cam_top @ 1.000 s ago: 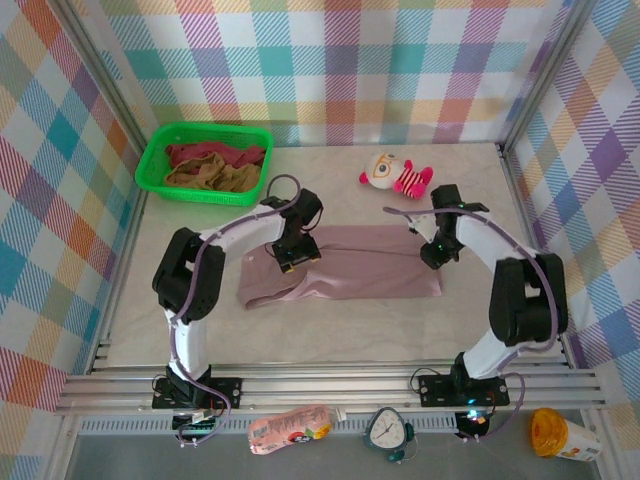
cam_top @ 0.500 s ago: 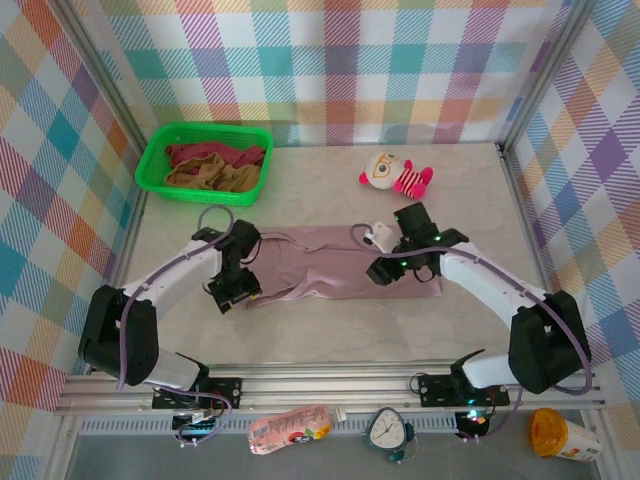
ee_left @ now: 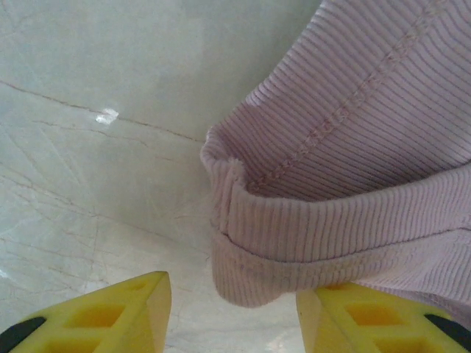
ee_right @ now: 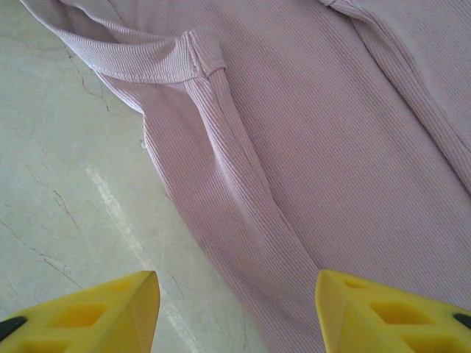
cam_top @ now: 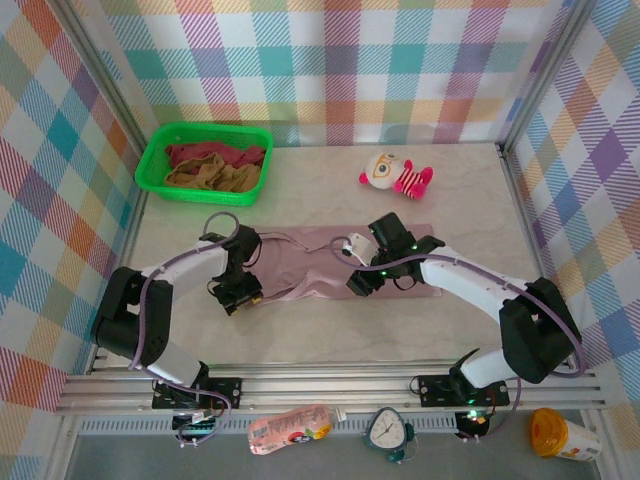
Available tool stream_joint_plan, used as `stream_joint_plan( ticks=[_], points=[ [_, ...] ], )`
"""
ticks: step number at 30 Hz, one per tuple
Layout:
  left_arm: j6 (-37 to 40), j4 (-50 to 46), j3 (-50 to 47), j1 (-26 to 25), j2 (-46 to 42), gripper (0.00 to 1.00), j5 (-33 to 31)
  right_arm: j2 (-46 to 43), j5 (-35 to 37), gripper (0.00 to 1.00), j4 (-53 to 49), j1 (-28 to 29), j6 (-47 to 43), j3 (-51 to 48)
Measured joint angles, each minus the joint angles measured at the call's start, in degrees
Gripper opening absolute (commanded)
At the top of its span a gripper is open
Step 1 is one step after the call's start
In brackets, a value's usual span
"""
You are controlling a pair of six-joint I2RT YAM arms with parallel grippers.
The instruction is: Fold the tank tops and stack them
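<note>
Basket [cam_top: 150,172] at far left holds the brown tank top [cam_top: 212,179] and the maroon tank top [cam_top: 215,154]. Left gripper [cam_top: 240,294], fingers spread, straddles the rolled left hem of the pink tank top [cam_top: 300,266], spread out at centre. Right gripper [cam_top: 362,283], also spread, hovers over its near edge.

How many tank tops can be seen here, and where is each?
3. A mauve-pink tank top lies spread on the table; a tan tank top and a maroon tank top are bunched in the green basket, far left. More may be hidden beneath those.
</note>
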Motion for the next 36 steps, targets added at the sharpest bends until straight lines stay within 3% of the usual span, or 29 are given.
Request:
stream_joint_plan(
  ticks=[18, 29, 36],
  points=[
    [3.45, -0.61, 3.21, 0.0, 3.17, 0.08, 0.48, 4.2, 1.03, 0.56, 0.98, 1.79, 2.32, 0.0],
    [3.32, -3.76, 9.75, 0.44, 3.17, 0.08, 2.21, 5.9, 1.03, 0.55, 2.21, 1.86, 2.78, -0.11],
    [2.23, -3.8, 11.93, 4.46, 3.56, 0.08, 4.7, 7.72, 1.46, 0.55, 1.51, 1.86, 2.89, -0.11]
  ],
)
